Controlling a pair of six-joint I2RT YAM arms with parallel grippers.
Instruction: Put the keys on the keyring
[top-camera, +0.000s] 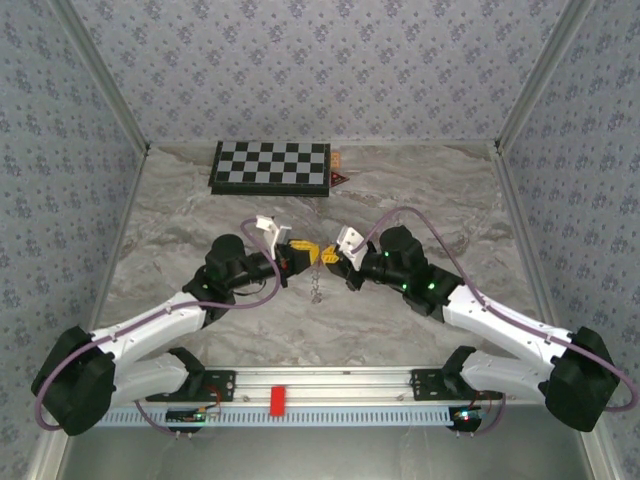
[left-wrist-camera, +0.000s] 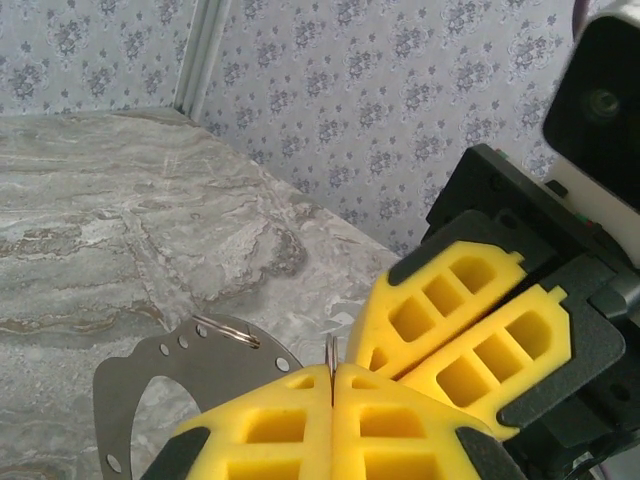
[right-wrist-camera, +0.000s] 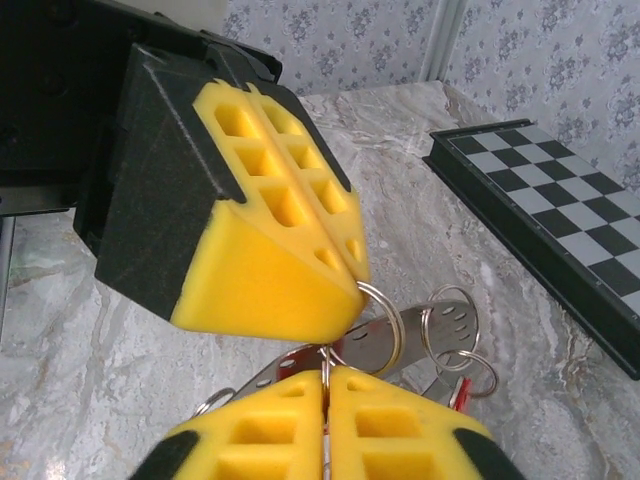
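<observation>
Marble-patterned bench spreads wide beneath both arms, and the action hangs in the air above its middle. Left end effector is clamped tight on the keyring, nipping the wire at its pad tips. Right end effector meets it nose to nose, pads together on what looks like the same thin loop, probably steadying it so a coil can be worked open. A perforated metal tag dangles below, and beside it a sliver of red, likely one of the keys. Between the tips there's barely any room; the chessboard sits well apart at the far edge, so there's plenty of clear bench all round
</observation>
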